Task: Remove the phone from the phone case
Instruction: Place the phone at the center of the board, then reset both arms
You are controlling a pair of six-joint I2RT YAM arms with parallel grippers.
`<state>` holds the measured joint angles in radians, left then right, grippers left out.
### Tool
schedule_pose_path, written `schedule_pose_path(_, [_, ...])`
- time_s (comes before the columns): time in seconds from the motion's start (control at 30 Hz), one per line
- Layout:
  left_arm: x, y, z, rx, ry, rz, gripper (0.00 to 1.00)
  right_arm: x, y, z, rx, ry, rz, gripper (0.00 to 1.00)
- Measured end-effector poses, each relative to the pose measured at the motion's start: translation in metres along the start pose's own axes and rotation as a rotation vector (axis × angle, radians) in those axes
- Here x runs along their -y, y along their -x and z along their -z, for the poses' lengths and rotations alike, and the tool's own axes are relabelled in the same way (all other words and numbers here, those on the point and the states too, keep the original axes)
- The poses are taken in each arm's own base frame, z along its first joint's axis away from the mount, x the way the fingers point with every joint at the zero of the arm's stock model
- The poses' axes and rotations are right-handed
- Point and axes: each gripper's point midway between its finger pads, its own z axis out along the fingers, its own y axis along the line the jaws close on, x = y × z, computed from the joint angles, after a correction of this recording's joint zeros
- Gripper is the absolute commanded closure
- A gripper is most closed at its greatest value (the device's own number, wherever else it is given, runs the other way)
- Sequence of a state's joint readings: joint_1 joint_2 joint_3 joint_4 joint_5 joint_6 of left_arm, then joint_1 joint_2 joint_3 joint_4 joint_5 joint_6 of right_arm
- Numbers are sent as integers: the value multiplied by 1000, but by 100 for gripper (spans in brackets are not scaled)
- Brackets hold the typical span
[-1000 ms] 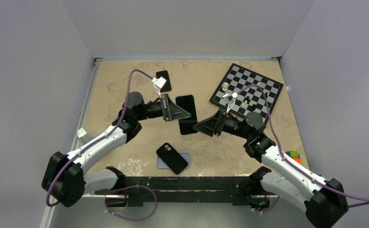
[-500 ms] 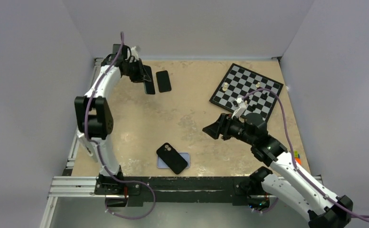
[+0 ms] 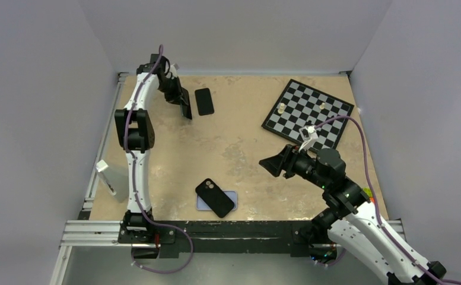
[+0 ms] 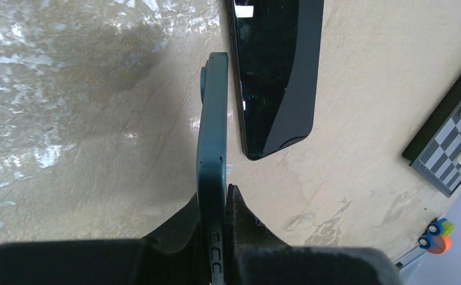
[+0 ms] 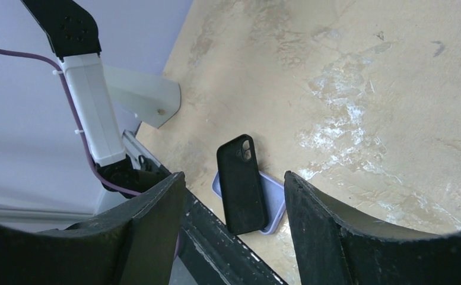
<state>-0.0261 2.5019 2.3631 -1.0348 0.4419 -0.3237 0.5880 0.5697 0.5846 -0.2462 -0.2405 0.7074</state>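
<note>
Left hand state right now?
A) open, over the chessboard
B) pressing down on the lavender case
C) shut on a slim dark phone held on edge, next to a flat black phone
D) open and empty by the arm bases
C: the left wrist view shows the left hand clamped on a slim dark phone held on edge, with a flat black phone lying right beside it.

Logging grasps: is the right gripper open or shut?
Open: the right gripper shows jaws wide apart, gripping nothing.
</note>
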Motion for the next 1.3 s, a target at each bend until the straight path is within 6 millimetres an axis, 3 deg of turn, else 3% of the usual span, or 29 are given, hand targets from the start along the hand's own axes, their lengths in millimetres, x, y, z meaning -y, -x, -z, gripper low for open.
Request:
schedule_pose_path(0.2, [-3, 11, 3, 25, -8, 62, 98, 2, 2, 0, 10, -15, -13, 36])
schedule_pose_path(0.43, [-8, 13, -26, 6, -56, 120, 89, 2, 2, 0, 14, -17, -33, 37])
schedule_pose_path(0.73, [-5, 23, -30, 33, -83, 123, 59, 1, 3, -1, 20, -13, -48, 39])
schedule_pose_path(0.93, [-6, 29, -26, 57, -69, 96, 45, -1, 5, -3, 31, -1, -57, 39])
schedule_pose_path(1.03, [-12, 35, -23, 81, -28, 74, 28, 0, 4, -3, 30, -2, -62, 39])
schedule_pose_path(1.17, [-25, 41, -3, 134, 94, 39, 25, 0, 4, -3, 31, -4, -62, 38])
schedule_pose_path(1.23, [-25, 48, 23, 188, 155, 14, 25, 3, 4, -3, 33, -17, -64, 37])
schedule_pose_path(1.3, [-12, 61, 62, 274, 184, -24, 25, 7, 4, -3, 37, -39, -65, 34])
